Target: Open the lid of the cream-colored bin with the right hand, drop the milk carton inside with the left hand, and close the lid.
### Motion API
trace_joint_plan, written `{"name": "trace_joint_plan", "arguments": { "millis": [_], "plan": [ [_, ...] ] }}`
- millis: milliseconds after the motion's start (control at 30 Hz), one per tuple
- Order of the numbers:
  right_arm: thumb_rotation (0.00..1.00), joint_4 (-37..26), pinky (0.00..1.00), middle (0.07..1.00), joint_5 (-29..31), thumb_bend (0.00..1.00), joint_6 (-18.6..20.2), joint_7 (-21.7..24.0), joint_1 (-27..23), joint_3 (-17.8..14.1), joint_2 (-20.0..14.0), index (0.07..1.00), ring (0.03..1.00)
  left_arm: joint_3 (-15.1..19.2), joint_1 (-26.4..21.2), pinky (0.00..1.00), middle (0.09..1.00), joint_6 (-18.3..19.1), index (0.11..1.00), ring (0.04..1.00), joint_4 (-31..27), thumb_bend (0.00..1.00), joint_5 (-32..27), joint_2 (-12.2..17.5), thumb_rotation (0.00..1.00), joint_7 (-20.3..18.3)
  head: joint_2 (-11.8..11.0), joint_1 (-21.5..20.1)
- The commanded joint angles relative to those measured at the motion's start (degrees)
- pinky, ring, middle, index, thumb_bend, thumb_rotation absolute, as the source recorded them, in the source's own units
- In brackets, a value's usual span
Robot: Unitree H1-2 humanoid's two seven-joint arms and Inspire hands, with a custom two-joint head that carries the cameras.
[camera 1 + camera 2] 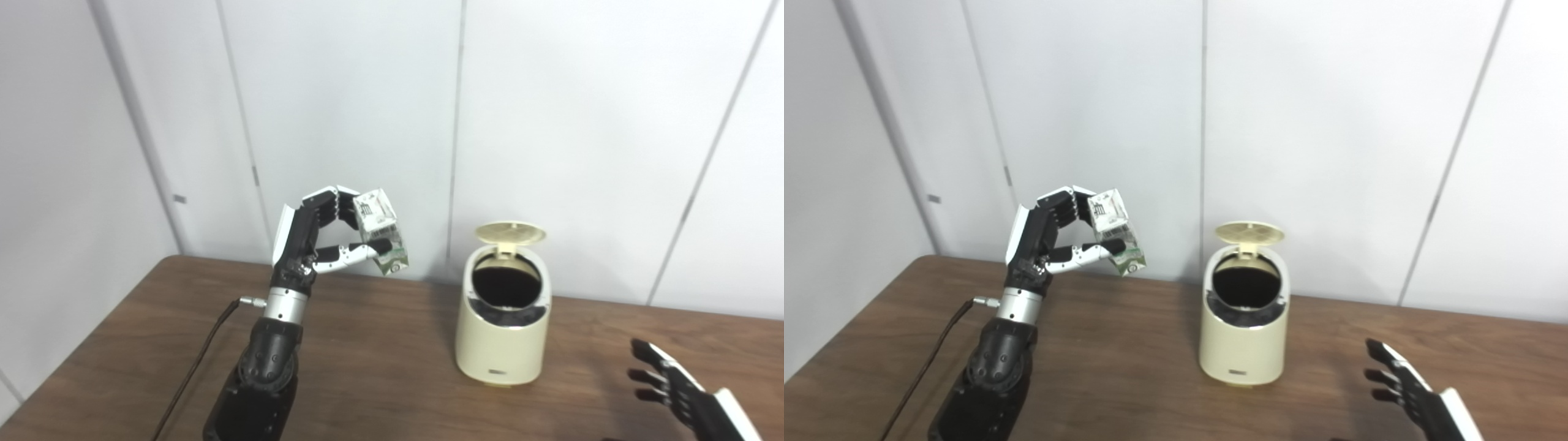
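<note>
Left hand point(318, 236): I see it raised well above the table on the left side, fingers curled over from the top and thumb pressing from below, closed around the milk carton.
Milk carton point(381, 228): held in the air, tilted, its gabled end pointing up and to the left; white with dark print on the upper face and green on the lower end. It sits left of the bin and higher than the bin's opening, not yet over it.
Cream-colored bin point(501, 343): I see it standing upright on the table, right of centre and toward the far side, apart from both hands.
Lid point(510, 233): flipped up at the far edge of the bin, hinged behind the opening and standing steeply above it, so the round dark mouth is exposed.
Right hand point(674, 386): low at the near right corner, partly cut by the picture's edge; its fingers are spread apart and stretched toward the left, holding nothing, well to the right of the bin and nearer to me.
Table point(380, 380): brown wood grain, running up to the wall at the far side.
Cable point(196, 361): a dark lead runs from the left wrist down toward the near left edge.
Wall point(343, 110): pale panels with thin vertical seams behind everything.
</note>
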Motion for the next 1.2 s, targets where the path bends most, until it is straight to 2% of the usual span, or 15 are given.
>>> {"name": "trace_joint_plan", "arguments": {
  "millis": [0,133,333,533,700,867,1167],
  "plan": [
    [0.00,-1.0,0.75,0.924,-0.6,0.72,-2.7,-1.3,-2.2,0.0,-0.3,0.916,0.839,0.0,-4.2,0.47,0.495,-1.8,0.513,0.447,-1.8,0.50,0.0,-0.4,0.00,0.2,0.0,-0.9],
    [0.00,0.0,0.73,0.925,-1.0,0.72,-3.8,-2.0,-2.1,0.0,0.1,0.913,0.836,-1.3,-5.2,0.46,0.494,-1.8,0.512,0.447,-1.5,0.50,-0.7,-3.3,0.00,-1.0,0.1,-3.1],
    [0.04,1.1,0.73,0.925,-2.0,0.72,-5.5,-2.9,-1.9,0.2,0.2,0.914,0.837,-1.9,-5.8,0.46,0.495,-1.8,0.509,0.447,-0.2,0.50,-0.4,-5.7,0.00,-1.4,0.3,-4.7],
    [0.07,2.0,0.73,0.928,-2.3,0.71,-6.8,-3.1,-1.7,0.4,0.5,0.918,0.842,-2.1,-6.1,0.45,0.496,-1.8,0.514,0.442,0.6,0.50,-0.8,-7.2,0.00,-1.5,0.4,-6.1],
    [0.13,1.5,0.69,0.928,-2.6,0.73,-5.7,-2.9,-1.7,0.5,1.1,0.914,0.846,-2.2,-6.4,0.44,0.496,-1.8,0.512,0.442,0.9,0.50,-0.7,-8.0,0.00,-1.6,0.6,-6.8],
    [0.11,1.3,0.71,0.932,-3.0,0.73,-5.4,-2.8,-1.8,0.7,1.7,0.915,0.845,-2.3,-6.9,0.44,0.494,-1.8,0.513,0.442,1.6,0.50,-1.3,-8.8,0.00,-2.1,0.7,-7.3],
    [0.14,0.7,0.69,0.931,-4.1,0.73,-4.9,-2.9,-1.3,0.9,2.4,0.916,0.842,-2.5,-7.8,0.45,0.492,-1.8,0.512,0.445,3.6,0.50,-1.4,-9.9,0.00,-2.4,1.1,-8.2]
  ]
}}
